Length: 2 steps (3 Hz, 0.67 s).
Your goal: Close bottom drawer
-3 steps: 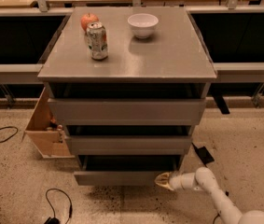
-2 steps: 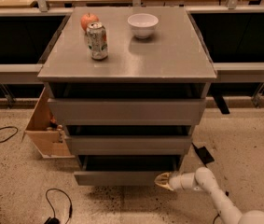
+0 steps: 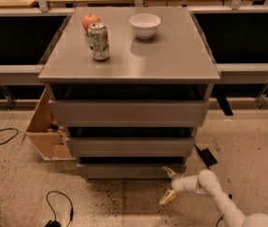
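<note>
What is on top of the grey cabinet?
A can, a red apple partly hidden behind it, and a white bowl. The gripper is low, in front of the bottom drawer, fingers open.

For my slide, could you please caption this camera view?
Open tool by the right end of the bottom drawer front.

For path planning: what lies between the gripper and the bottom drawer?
Nothing in the camera view: the open gripper sits at the bottom drawer's right end, floor beneath.
</note>
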Each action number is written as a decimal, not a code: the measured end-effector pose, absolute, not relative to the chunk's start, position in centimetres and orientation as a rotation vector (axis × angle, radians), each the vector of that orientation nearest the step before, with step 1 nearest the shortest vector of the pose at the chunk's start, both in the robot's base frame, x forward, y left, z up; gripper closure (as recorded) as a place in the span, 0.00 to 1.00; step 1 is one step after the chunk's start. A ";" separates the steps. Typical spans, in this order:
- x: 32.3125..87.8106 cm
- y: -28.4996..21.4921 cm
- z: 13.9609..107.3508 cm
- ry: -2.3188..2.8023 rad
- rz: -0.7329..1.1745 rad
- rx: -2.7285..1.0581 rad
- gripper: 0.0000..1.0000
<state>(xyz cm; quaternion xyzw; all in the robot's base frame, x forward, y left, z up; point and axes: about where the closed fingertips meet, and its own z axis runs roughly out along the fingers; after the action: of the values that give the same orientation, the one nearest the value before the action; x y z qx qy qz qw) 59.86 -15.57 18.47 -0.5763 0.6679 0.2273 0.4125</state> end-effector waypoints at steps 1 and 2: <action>59.9 -15.6 18.5 1.680 0.572 -1.449 0.00; 59.8 -15.5 18.5 1.680 0.573 -1.450 0.18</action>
<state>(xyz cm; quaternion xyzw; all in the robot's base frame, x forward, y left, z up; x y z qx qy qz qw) 59.84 -15.52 18.46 -0.5765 0.6677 0.2276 0.4123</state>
